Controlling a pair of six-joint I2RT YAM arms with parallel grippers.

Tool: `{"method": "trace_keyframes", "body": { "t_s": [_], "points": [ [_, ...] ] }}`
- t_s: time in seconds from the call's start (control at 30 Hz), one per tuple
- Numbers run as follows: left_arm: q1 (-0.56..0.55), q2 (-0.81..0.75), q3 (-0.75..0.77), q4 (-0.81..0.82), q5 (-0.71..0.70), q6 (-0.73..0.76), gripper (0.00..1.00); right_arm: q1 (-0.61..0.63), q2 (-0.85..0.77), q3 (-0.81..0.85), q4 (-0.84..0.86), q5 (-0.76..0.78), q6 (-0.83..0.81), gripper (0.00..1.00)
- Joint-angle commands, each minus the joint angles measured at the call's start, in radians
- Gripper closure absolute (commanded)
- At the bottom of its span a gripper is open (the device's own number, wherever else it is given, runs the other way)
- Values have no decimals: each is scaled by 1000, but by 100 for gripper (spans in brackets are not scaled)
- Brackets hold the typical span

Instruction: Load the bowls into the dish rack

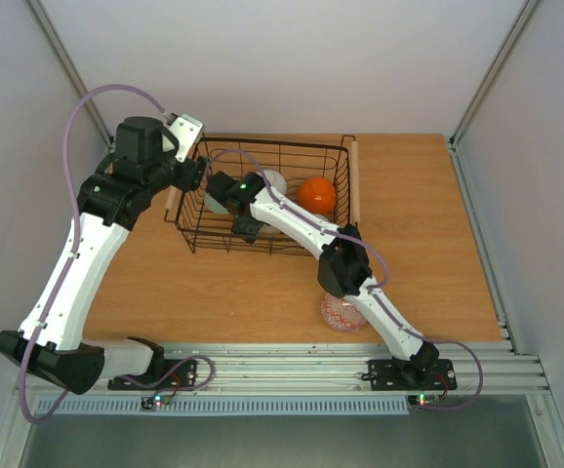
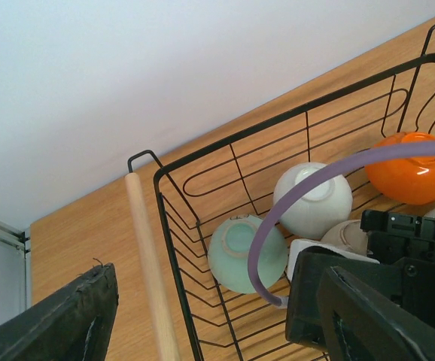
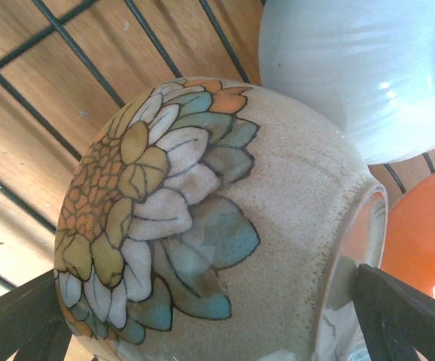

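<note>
One bowl (image 1: pixel 343 314) is waiting on the table (image 1: pixel 419 214); the others are lying in the rack (image 1: pixel 214 230). Your right gripper (image 3: pixel 202 316) is standing wide around the flowered bowl (image 3: pixel 202 218), your left gripper (image 2: pixel 210 308) part open high above the rack's rim. Lifting askew risks snagging that bowl's rim, toppling it.

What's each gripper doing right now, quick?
Left gripper: part open, holding nothing, high above the dish rack rim.
Right gripper: open wide around the beige flowered bowl; whether it touches cannot be told.
</note>
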Motion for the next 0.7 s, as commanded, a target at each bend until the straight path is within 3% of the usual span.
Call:
{"method": "trace_keyframes", "body": {
  "t_s": [0.0, 0.67],
  "points": [
    [6, -31, 5, 34, 8, 10, 27, 6, -45, -23, 25, -195, -14, 1],
    [7, -31, 1, 33, 15, 10, 27, 6, 32, -14, 18, -123, -27, 2]
  ]
}}
